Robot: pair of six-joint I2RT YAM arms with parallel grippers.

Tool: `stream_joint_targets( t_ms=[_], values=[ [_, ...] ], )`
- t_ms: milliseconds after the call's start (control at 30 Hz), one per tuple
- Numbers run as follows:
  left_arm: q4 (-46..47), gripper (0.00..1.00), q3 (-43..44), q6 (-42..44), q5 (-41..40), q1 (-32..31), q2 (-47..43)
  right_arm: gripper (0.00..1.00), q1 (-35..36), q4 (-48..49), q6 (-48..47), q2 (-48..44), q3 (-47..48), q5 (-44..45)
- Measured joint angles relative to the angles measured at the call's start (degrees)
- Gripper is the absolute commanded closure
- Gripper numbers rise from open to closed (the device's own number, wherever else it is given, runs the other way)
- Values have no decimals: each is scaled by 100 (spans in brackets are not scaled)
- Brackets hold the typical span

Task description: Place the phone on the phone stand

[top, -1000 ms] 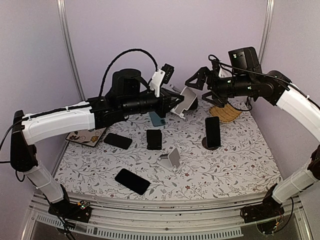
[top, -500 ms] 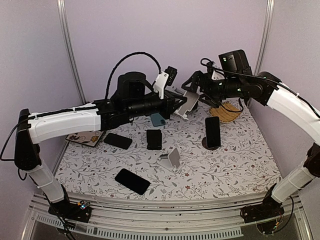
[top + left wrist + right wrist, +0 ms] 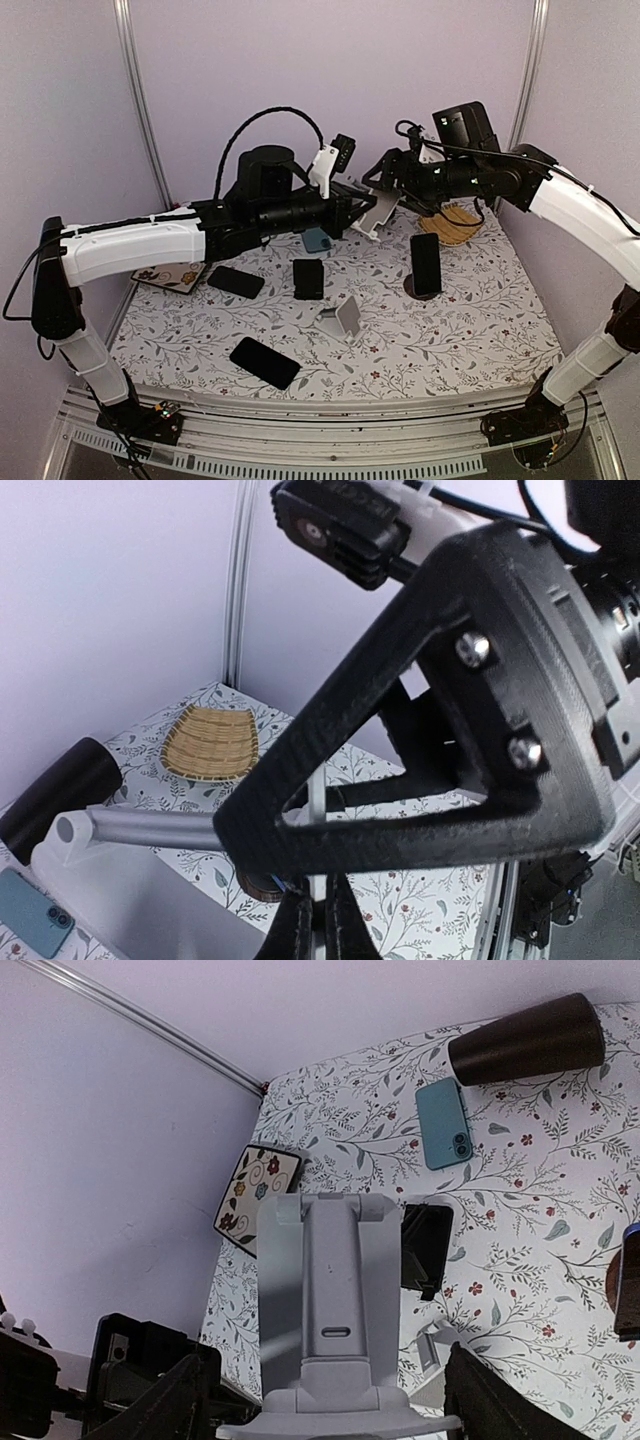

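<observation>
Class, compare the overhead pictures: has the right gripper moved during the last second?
Yes. The right gripper has shifted left, away from the woven basket, toward the phone stand held by the left gripper.

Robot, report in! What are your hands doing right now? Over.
Left gripper shut on grey stand, held up in the air. Right gripper open, fingers either side of the stand's base. No phone on it.

A stand [image 3: 378,208] is held over the table's [image 3: 480,330] back; a phone [image 3: 308,278] is laid before it, a basket [image 3: 452,222] to its right.
</observation>
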Motion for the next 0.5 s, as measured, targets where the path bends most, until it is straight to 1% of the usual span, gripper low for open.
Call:
stream_joint_targets(
  t_ms=[100,133,200,267,333,367,400,500],
  values=[
    [39,100,0,-35,44,0,0,23,0,0,-17,59,0,-90],
    [48,100,0,-42,66,2,0,27,0,-2,-17,85,0,-127],
    [61,100,0,-48,98,9,0,39,0,-11,-17,114,0,-164],
    [66,100,-7,-61,111,17,0,53,0,-20,-11,125,0,-175],
    [107,100,-37,-96,127,48,0,63,0,-26,-13,133,2,-184],
    [103,96,-42,-122,138,59,0,66,0,-35,-22,140,7,-179],
    [105,87,-52,-153,151,68,0,68,0,-42,-20,153,11,-181],
    [168,65,-149,-225,184,103,-9,69,0,-92,-66,264,114,-149]
  ],
)
